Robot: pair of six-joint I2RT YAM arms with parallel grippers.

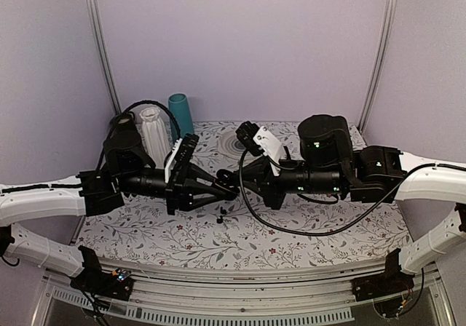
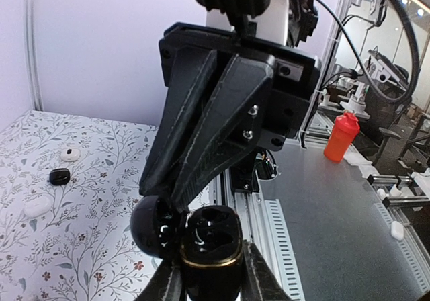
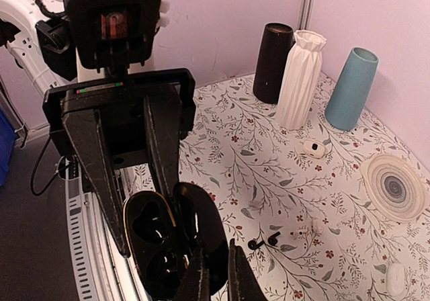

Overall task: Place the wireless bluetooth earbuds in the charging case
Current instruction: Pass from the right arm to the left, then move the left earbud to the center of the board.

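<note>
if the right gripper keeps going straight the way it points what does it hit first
The open charging case in the left gripper; the right gripper already seems to touch its lid.

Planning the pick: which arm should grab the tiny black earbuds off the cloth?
Right, likely. Left tool clamps the open black pebble-shaped charging case; right tool is shut at its lid, with the tiny black earbuds lying nearby.

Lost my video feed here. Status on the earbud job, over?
Left gripper jaws clamped on charging case, lid open, sockets look empty. Right gripper shut, tips by the lid. Both earbuds on the cloth underneath. Nothing blocking.
</note>
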